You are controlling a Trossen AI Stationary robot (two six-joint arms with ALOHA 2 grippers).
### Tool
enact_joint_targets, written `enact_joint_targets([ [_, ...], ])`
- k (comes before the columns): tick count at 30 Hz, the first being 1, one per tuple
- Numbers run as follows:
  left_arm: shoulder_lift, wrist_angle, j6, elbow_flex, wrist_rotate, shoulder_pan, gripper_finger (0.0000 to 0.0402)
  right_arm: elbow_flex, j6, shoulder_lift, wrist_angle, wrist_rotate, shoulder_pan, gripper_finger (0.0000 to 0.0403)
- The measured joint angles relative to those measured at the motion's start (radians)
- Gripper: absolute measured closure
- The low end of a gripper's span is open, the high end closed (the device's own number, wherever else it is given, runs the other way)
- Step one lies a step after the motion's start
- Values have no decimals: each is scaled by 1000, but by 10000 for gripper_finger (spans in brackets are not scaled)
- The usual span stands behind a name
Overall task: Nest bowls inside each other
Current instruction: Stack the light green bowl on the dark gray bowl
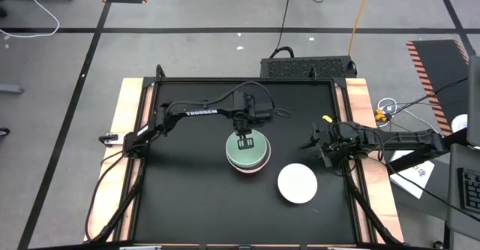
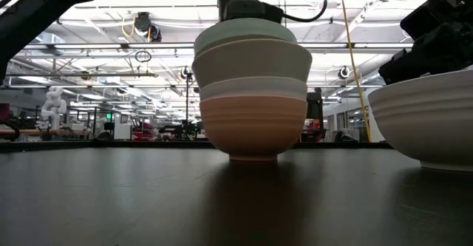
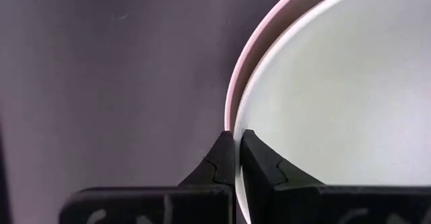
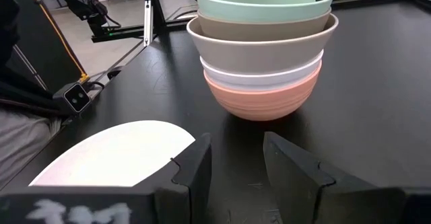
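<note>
The left tool (image 1: 246, 141) pinches the rim of the mint green bowl (image 1: 248, 148), top of the stack (image 4: 261, 49) at the tabletop's (image 1: 187, 190) middle. The right tool (image 1: 327, 154) is open and empty. The lone white bowl (image 1: 298, 183) sits lower right of the stack, nearest the right tool.

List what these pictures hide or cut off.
High view: the mint bowl mostly covers the bowls under it.
Low view: the right edge cuts off the white bowl.
Left wrist view: past the left claw, edges cut off all but two rims.
Right wrist view: the right claw hides part of the white bowl.
</note>
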Motion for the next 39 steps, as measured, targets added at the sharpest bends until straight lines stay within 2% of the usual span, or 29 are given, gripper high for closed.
enact_joint_targets([
  [6,0,33,12,-1,37,-9,397,0,8,0,0,0,0,277],
  [10,0,82,22,-1,43,-57,396,0,7,0,0,0,0,277],
  [20,3,181,41,-2,-51,-153,396,0,4,0,0,0,0,277],
  [39,3,104,-41,-1,-136,-211,396,0,7,0,0,0,0,277],
])
